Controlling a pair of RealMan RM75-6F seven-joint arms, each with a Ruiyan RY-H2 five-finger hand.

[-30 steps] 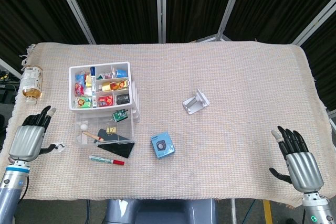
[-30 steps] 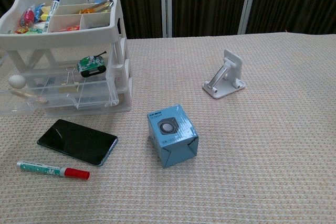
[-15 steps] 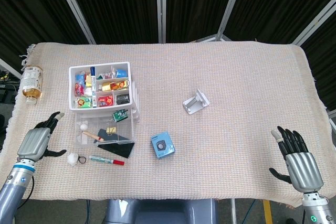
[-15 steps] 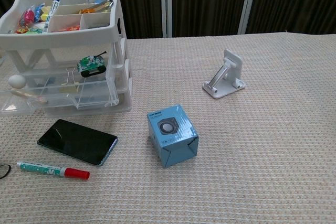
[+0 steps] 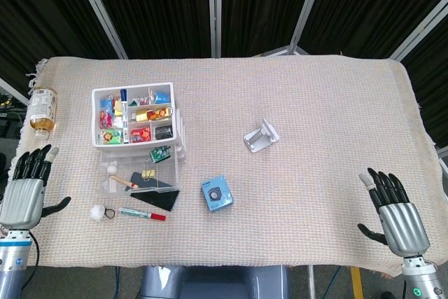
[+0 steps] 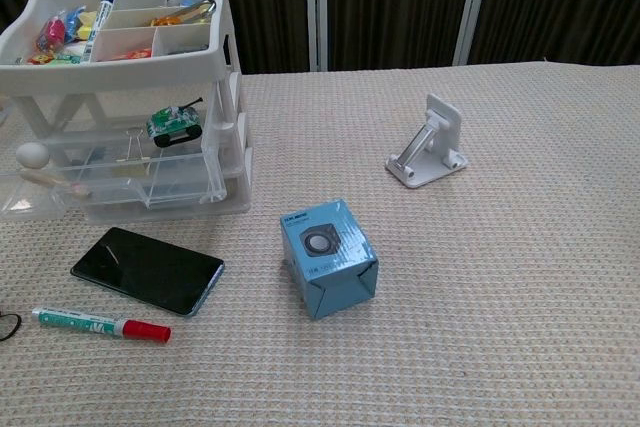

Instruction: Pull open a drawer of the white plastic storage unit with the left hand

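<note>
Left hand [image 5: 24,194] has pulled back off the cloth toward the near-left edge, leaving a small white ball with a black loop [image 5: 99,211] lying in front of the storage unit [image 5: 136,141]. That hand is spread and holding nothing, well clear of the unit. Right hand [image 5: 397,211] is also spread and empty, far off on the opposite side. So, the storage unit sits on the woven cloth [image 5: 308,103], lower drawer [image 6: 95,182] already slid out toward the robot. Just in front of it lies a black phone [image 6: 147,269], then a red-capped marker [image 6: 100,325]. Blue box [image 6: 329,258] sits to its right, white bracket [image 6: 430,144] further right. Bottle [image 5: 42,110] lies left of the unit.
</note>
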